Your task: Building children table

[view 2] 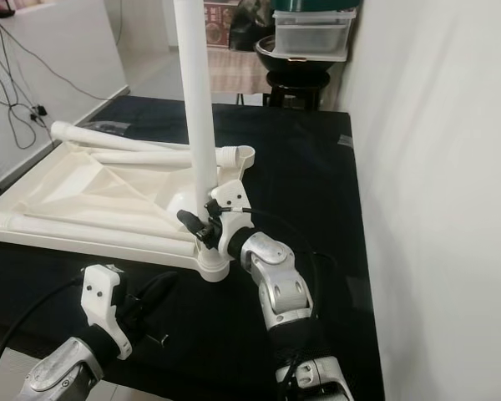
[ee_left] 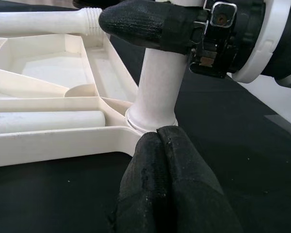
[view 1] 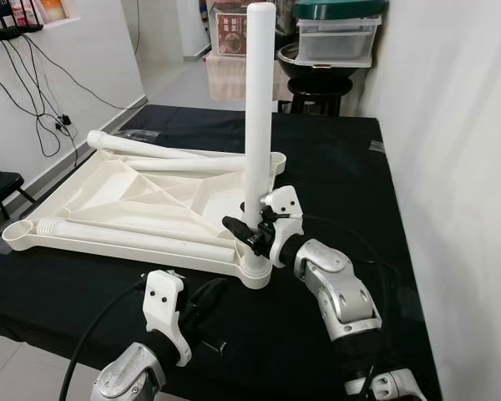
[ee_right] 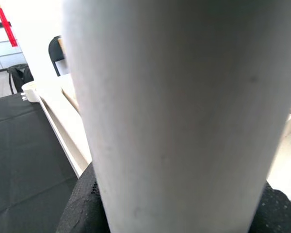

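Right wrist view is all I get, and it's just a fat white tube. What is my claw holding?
Observer: Your right claw is shut around a white table leg that stands upright in a corner socket of the upside-down tabletop.
Operator: Are there more of them?
Observer: Yes, another leg lies flat along the near edge of the tabletop.
Operator: What's my other claw doing?
Observer: The left claw is shut on nothing, pointing at the base of the upright leg.
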